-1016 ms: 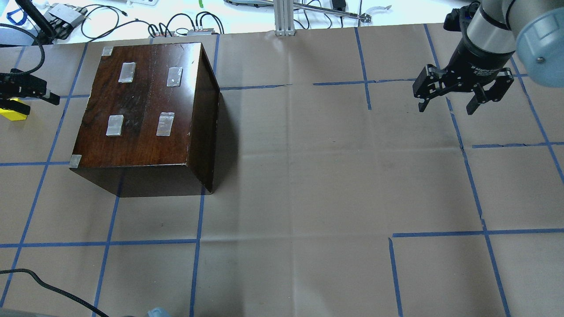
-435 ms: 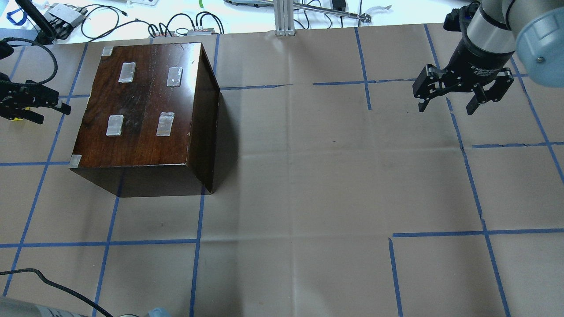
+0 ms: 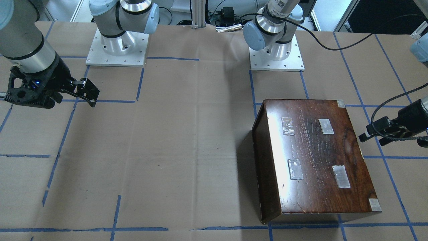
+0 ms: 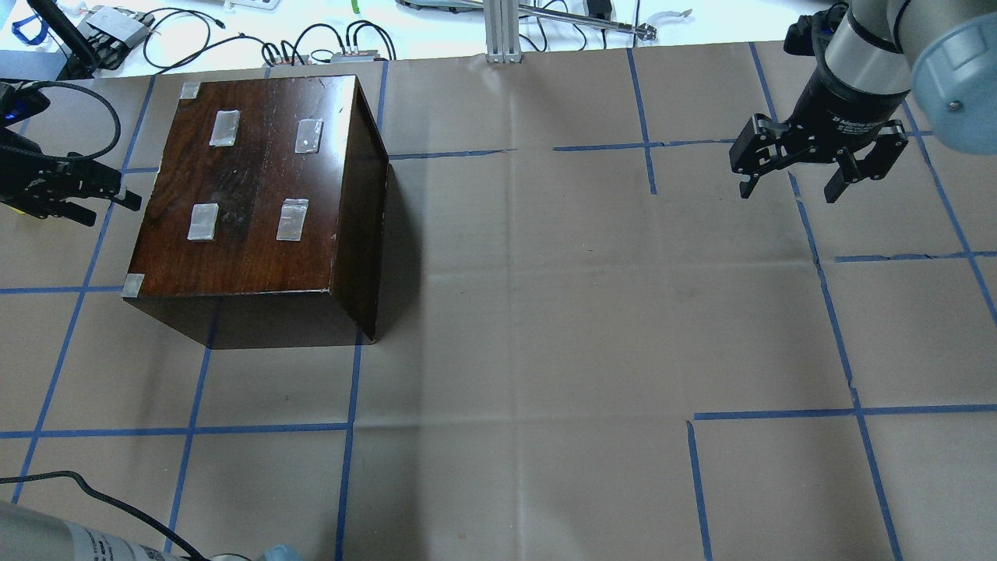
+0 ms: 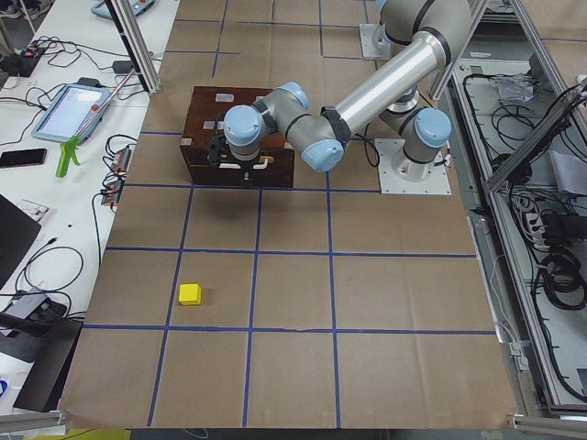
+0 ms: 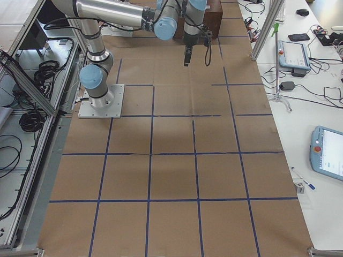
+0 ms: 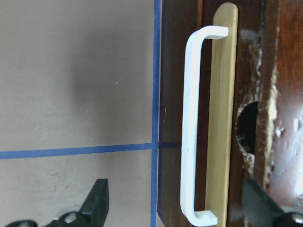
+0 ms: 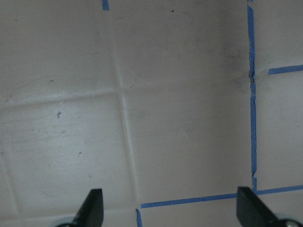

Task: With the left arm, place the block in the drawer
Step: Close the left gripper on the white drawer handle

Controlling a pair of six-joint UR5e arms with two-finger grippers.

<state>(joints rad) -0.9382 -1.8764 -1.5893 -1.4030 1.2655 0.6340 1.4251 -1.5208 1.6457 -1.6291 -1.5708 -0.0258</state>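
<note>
The small bright yellow cube (image 5: 190, 293) lies on the paper-covered counter (image 5: 367, 302), well apart from the black left claw (image 5: 231, 177), at about 7 o'clock from it as seen from the left end. That claw gapes wide, facing the glossy dark-brown wooden box's (image 7: 174, 94) white handle (image 7: 189, 132), apparently not touching it.

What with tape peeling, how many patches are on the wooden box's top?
6: four tape patches in a grid mid-top, two corner patches along the edge facing the left gripper. Side faces may hide more.
</note>
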